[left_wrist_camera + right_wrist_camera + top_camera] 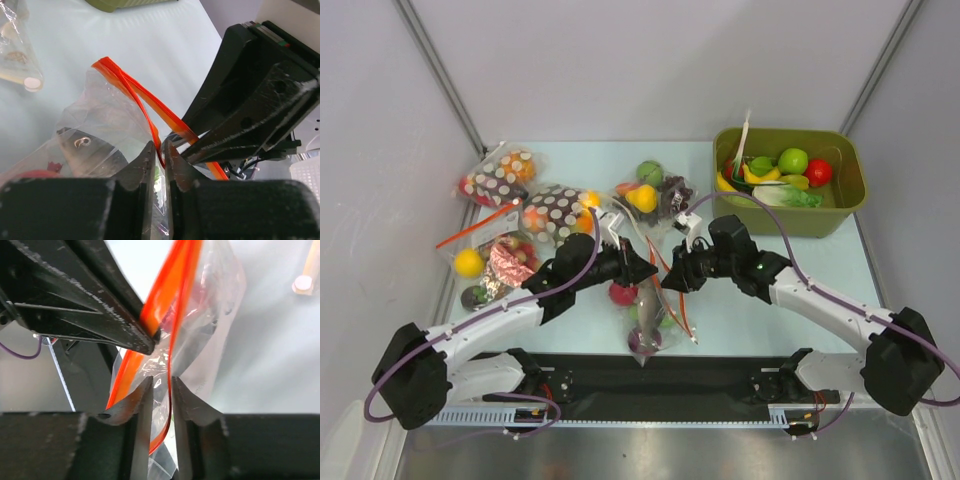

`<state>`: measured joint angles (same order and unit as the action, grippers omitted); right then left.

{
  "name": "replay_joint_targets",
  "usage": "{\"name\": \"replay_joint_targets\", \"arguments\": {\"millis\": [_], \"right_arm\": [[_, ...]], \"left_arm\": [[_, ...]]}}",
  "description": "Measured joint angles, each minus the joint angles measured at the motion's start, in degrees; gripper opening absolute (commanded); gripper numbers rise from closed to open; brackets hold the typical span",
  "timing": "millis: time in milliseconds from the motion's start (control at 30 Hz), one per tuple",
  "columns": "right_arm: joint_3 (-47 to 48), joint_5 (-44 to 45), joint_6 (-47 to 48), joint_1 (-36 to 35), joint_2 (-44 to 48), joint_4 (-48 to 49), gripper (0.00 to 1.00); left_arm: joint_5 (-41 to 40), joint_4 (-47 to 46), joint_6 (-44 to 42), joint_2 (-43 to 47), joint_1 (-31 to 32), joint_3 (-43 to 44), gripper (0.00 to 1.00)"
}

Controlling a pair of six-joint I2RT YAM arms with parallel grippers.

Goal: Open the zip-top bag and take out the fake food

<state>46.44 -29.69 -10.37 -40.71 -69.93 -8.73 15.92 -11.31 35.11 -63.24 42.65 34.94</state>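
Two claws pinch the zip-top bag [652, 303] near the counter's [730, 325] front edge: left claw [159, 150] and right claw [162, 385] each nearly closed on its red-orange strip [150, 98].

The left arm [490, 318] and the right arm [820, 295] stretch forward low and bend inward. The left tool [650, 268] and the right tool [672, 277] meet almost tip to tip at the middle. The left tool's fingers [144, 167] stand nearly together, pinching the zip-top bag [648, 312]. The right tool's fingers [141, 402] keep a narrow gap, seemingly nipping the same bag's mouth.
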Motion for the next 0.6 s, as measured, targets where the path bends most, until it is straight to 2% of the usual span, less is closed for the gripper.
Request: {"name": "replay_joint_targets", "arguments": {"millis": [100,133,167,367,600], "right_arm": [[0.3,0.8,0.2,0.0,-0.8,-0.6,0.15],[0.5,1.1,0.2,0.1,-1.0,-0.8,0.05],[0.7,1.4,0.4,0.2,-1.1,-0.9,0.01],[4.7,5.0,1.0,1.8,-2.1,-4.2,0.0],[9.1,11.1,1.3,8.6,-2.5,-6.4,0.0]], "left_arm": [[0.6,0.8,0.0,0.2,0.0,0.0,0.02],[0.7,1.6,-0.2,0.3,0.0,0.1,0.0],[0.7,2.2,-0.6,0.4,0.0,0.2,0.0],[-0.8,11.6,-5.0,0.5,0.0,7.0,0.0],[-2.3,22.0,-12.0,0.3,-0.7,18.9,0.0]]}}
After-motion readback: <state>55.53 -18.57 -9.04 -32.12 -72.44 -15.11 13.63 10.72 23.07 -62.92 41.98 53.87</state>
